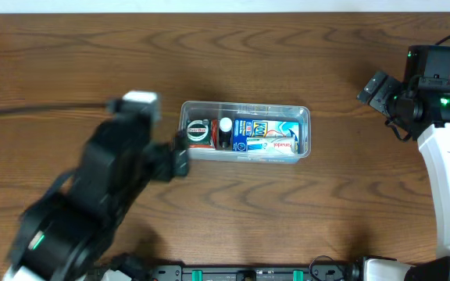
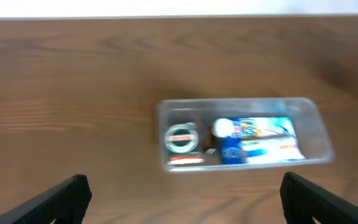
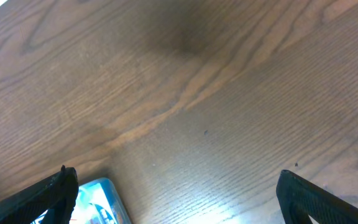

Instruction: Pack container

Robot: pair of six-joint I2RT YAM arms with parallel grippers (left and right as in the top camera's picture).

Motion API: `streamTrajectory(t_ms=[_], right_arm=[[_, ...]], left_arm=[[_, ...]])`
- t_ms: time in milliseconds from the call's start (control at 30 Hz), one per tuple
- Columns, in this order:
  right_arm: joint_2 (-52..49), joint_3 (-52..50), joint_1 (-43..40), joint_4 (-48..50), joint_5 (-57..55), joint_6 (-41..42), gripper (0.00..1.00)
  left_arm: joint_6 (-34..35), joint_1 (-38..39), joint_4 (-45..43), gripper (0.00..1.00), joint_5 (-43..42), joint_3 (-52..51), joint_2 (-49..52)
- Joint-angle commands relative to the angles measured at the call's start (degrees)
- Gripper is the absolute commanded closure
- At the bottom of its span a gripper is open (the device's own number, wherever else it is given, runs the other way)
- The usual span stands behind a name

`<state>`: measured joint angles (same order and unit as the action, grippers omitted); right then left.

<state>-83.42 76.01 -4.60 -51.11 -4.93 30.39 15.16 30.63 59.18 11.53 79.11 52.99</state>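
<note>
The clear plastic container [image 1: 245, 109] sits at the table's middle. Inside it lie a blue and white box [image 1: 268, 136], a small bottle with a white cap [image 1: 225, 126] and a round tin on a red box [image 1: 199, 130]. It also shows in the left wrist view [image 2: 312, 118], blurred, ahead of my left gripper [image 2: 182, 199], which is open and empty. In the overhead view the left gripper [image 1: 180, 152] sits just left of the container's left end. My right gripper [image 3: 176, 199] is open and empty over bare wood; a corner of the container [image 3: 107, 202] shows by its left finger.
The right arm [image 1: 420, 86] stands at the far right edge of the wooden table [image 1: 326, 211]. A black cable [image 1: 22, 115] runs across the left side. A black rail [image 1: 248, 273] lies along the front edge.
</note>
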Motion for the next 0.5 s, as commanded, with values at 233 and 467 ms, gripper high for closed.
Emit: streamTrajectory(t_ms=[233, 467], right_arm=[[-0.17, 0.26, -0.24, 0.07, -0.42, 0.42, 0.01], [-0.17, 0.26, -0.26, 0.09, -0.42, 0.39, 0.01]], left_arm=[[-1.16, -4.17, 1.53, 0.02, 13.16, -4.42, -18.27], [-1.18, -18.01, -18.67, 0.02, 10.58, -23.63, -27.91]])
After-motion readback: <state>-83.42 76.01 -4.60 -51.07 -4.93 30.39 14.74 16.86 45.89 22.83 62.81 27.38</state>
